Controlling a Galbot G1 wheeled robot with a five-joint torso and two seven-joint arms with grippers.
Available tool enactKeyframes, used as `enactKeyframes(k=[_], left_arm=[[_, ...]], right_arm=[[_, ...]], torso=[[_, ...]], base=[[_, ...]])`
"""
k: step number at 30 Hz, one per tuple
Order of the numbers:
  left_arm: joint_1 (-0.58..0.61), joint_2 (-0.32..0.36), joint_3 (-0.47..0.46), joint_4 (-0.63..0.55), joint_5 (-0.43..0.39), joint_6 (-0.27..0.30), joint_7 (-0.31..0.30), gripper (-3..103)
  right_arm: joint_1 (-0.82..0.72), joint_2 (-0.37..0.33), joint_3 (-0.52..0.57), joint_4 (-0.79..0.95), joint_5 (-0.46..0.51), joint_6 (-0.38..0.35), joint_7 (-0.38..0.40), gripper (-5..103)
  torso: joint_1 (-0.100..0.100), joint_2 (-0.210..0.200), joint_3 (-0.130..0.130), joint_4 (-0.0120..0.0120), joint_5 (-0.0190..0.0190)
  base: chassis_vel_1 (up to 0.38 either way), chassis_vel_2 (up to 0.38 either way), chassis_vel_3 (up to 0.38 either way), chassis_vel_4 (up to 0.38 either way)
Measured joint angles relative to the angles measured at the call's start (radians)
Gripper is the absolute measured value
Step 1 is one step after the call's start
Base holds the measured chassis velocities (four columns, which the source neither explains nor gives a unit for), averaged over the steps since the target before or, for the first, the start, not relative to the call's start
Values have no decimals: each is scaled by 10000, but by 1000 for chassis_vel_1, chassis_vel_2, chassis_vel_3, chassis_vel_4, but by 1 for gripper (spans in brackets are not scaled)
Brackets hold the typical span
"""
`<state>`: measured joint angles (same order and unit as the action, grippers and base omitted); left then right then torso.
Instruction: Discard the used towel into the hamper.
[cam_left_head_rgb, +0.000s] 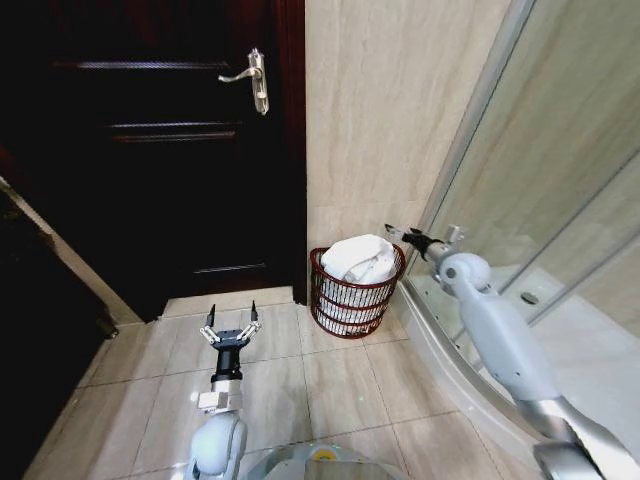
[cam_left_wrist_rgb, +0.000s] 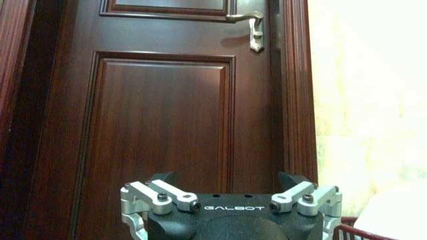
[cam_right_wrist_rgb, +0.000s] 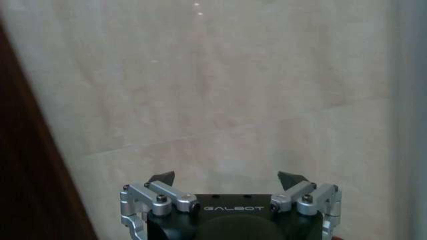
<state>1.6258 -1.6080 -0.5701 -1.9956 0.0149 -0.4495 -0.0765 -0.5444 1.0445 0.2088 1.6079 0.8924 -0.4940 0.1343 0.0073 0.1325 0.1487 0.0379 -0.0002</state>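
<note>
The hamper is a dark reddish-brown wire basket standing on the floor against the beige wall, beside the door. A white towel lies bunched inside it and rises above the rim. My right gripper hangs just above the hamper's right rim, apart from the towel. In the right wrist view the right gripper is open and empty, facing the wall. My left gripper is open and empty over the floor tiles left of the hamper. From the left wrist view, the left gripper faces the door, with the hamper rim and towel at one corner.
A dark wooden door with a metal handle stands left of the hamper. A glass shower enclosure with a raised curb closes off the right side. Beige floor tiles lie open in front.
</note>
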Motion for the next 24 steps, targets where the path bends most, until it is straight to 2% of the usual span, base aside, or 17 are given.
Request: enactKeyframes(k=[8, 12, 18, 24], left_arm=[[-188, -1, -69, 130, -218, 26, -4, 100], [-218, 0, -93, 216, -264, -9, -7, 100], [-234, 0, -105, 314, -364, -84, -12, 100], [-169, 0, -193, 312, -494, -125, -11, 100]], right_arm=[[709, 631, -1262, -872, -1200, 302, -109, 100], [658, 964, -1514, -1650, -1643, 501, -259, 100], [488, 1217, -1590, -2320, -1746, 395, -191, 100], [502, 1078, -1383, -3283, -1485, -286, -214, 100]], torso=[[0, 0, 0, 0, -1], [1, 0, 0, -2, 2], [1, 0, 0, -1, 1], [0, 0, 0, -1, 3]], base=[[0, 0, 0, 0], [0, 0, 0, 0], [0, 0, 0, 0], [0, 0, 0, 0]])
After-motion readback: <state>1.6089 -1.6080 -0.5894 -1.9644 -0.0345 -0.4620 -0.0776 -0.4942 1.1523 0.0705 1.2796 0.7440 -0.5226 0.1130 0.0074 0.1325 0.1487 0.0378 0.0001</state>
